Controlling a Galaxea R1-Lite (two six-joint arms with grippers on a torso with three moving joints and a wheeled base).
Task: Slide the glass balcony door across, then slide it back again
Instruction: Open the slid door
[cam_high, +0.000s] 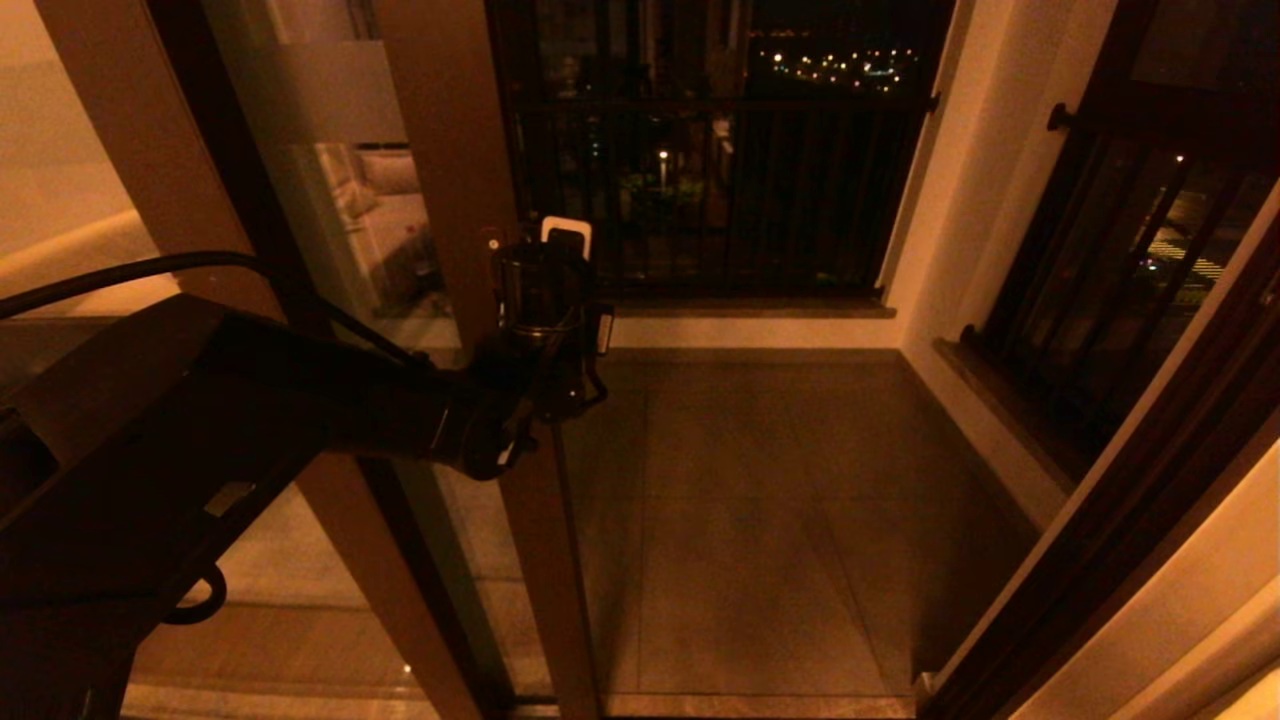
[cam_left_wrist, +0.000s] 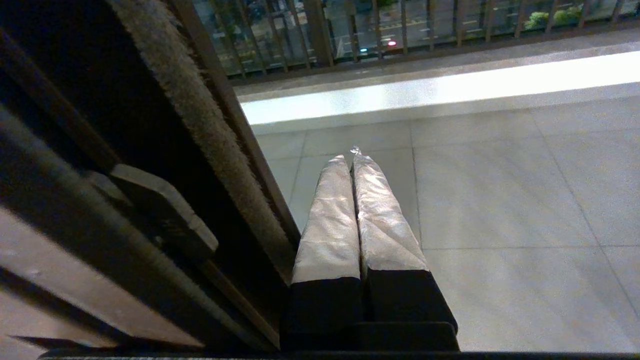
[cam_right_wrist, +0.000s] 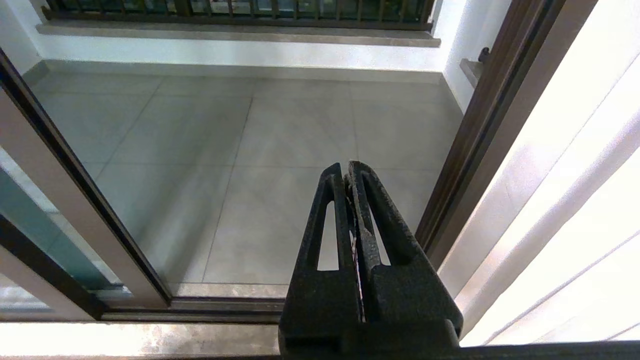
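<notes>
The glass balcony door (cam_high: 330, 200) is seen on the left of the head view, slid aside so that the tiled balcony floor (cam_high: 760, 520) lies exposed through the doorway. The left gripper (cam_high: 560, 250) is raised beside the door's brown leading stile (cam_high: 450, 170), at about mid-height — its fingers (cam_left_wrist: 330, 220) are pressed together and nothing is held between them. Whether the stile is touched cannot be told. The black-barred railing (cam_high: 720, 160) is seen beyond. The right gripper (cam_right_wrist: 347, 172) is parked low before the threshold, likewise closed and empty.
</notes>
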